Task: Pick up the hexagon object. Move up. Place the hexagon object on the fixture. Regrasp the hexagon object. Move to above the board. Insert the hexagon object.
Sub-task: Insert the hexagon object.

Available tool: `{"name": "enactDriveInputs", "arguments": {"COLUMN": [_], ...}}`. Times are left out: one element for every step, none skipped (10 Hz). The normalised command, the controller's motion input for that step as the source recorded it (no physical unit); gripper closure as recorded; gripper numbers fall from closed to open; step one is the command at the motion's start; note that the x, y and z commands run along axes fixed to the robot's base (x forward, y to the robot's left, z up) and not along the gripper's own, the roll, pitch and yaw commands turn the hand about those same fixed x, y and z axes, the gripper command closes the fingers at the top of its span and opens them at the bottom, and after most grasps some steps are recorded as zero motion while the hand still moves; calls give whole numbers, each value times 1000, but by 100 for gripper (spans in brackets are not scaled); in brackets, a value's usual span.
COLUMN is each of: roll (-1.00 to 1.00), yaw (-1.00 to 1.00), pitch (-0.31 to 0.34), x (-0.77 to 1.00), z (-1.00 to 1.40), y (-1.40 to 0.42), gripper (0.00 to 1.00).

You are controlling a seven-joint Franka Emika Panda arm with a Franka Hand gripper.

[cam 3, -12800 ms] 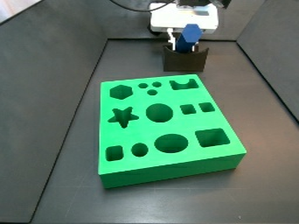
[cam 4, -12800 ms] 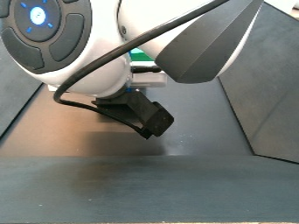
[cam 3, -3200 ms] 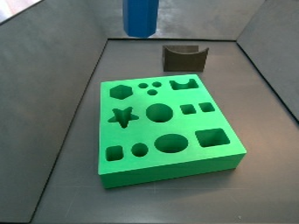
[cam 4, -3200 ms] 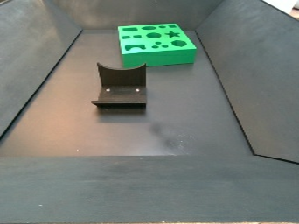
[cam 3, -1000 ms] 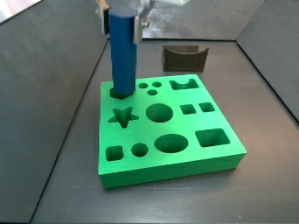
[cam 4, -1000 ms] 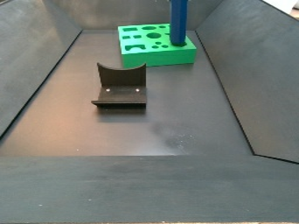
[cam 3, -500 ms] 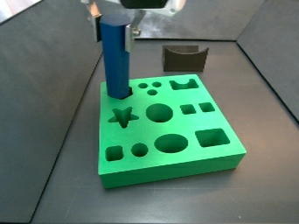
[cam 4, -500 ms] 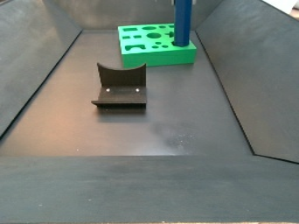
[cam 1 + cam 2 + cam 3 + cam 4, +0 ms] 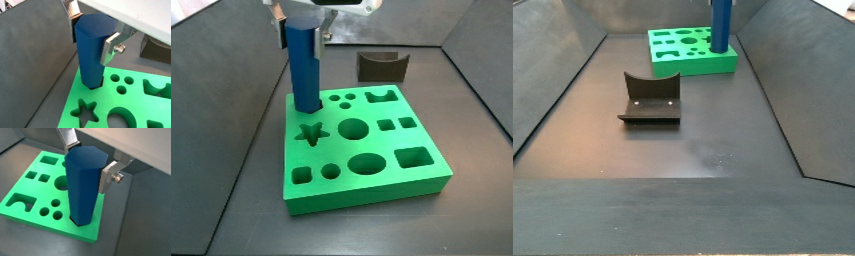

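Note:
The blue hexagon object (image 9: 302, 68) stands upright with its lower end in the hexagon hole at the far left corner of the green board (image 9: 372, 185). My gripper (image 9: 302, 33) is shut on its upper part, with a silver finger (image 9: 111, 46) on each side. Both wrist views show the bar (image 9: 83, 188) going down into the board (image 9: 27, 190). In a side view the bar (image 9: 722, 24) rises from the board (image 9: 684, 52) and the gripper is out of frame. The dark fixture (image 9: 382, 66) stands empty behind the board.
Dark bin walls rise on all sides (image 9: 245, 120). The board has several other holes, among them a star (image 9: 310, 133) and a large circle (image 9: 368, 164). The fixture (image 9: 649, 98) stands apart from the board on the dark floor.
Over the last second my gripper has come down a little with the blue bar, whose lower end has sunk into the hexagon hole. Almost nothing has moved in the last half second.

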Motion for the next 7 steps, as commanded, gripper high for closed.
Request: {"name": "enactDriveInputs", "arguments": {"roll": [-216,-213,-187,-91,-50,-14,0], "yaw": [109,103,51,71,0,0,0], "pitch": [-87,-110,-154,-179,-107,0,0], "x": [209,171,66,0,-103,0,0], "z": [-460,-480,-606,-789,-283,0,0], "y": [51,60,91,69,71,0,0], "gripper": [100,100,100,100,100,100,100]}}
